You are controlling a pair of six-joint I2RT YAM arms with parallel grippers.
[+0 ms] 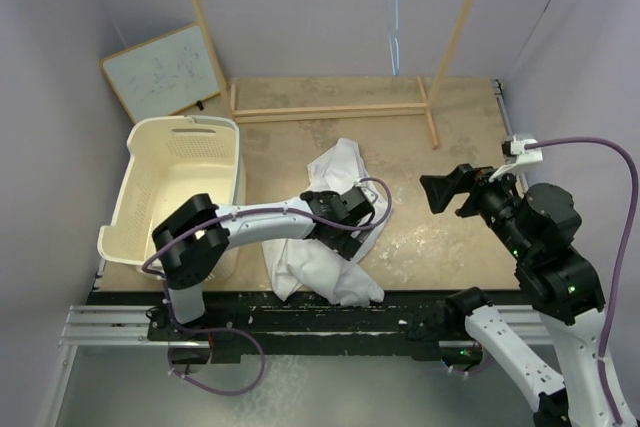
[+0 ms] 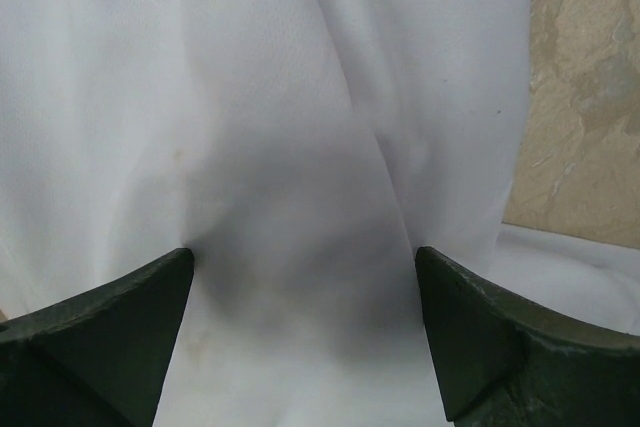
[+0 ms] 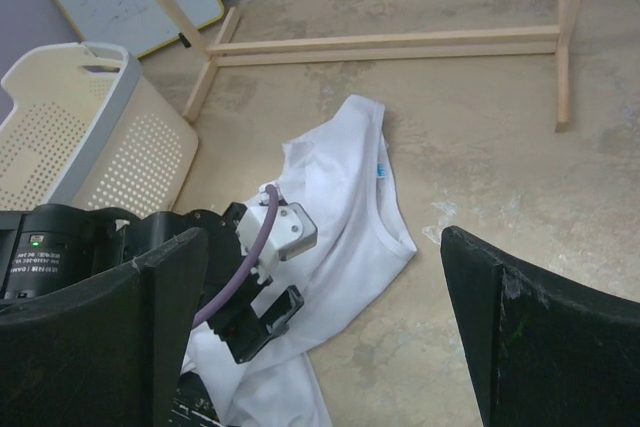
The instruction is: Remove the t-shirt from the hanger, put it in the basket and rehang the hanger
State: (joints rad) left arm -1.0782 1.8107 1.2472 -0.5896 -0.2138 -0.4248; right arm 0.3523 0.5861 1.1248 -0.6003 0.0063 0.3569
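Note:
The white t-shirt (image 1: 335, 172) lies crumpled on the table, its blue neck label (image 3: 381, 169) showing. My left gripper (image 1: 338, 237) points down right over the cloth with its jaws wide open, and the white fabric (image 2: 300, 147) fills the gap between the dark fingers (image 2: 110, 332) without being pinched. The light-blue wire hanger (image 1: 395, 17) hangs bare at the back, seen edge-on, apart from the shirt. My right gripper (image 1: 448, 195) is raised to the right of the shirt, open and empty, with its fingers (image 3: 530, 337) framing the shirt (image 3: 345, 217) from above.
A cream laundry basket (image 1: 165, 182) stands at the left, close to the left arm. A whiteboard (image 1: 165, 72) leans at the back left. The wooden rack's poles and floor bar (image 1: 330, 110) cross the back. Bare table (image 1: 450, 247) lies right of the shirt.

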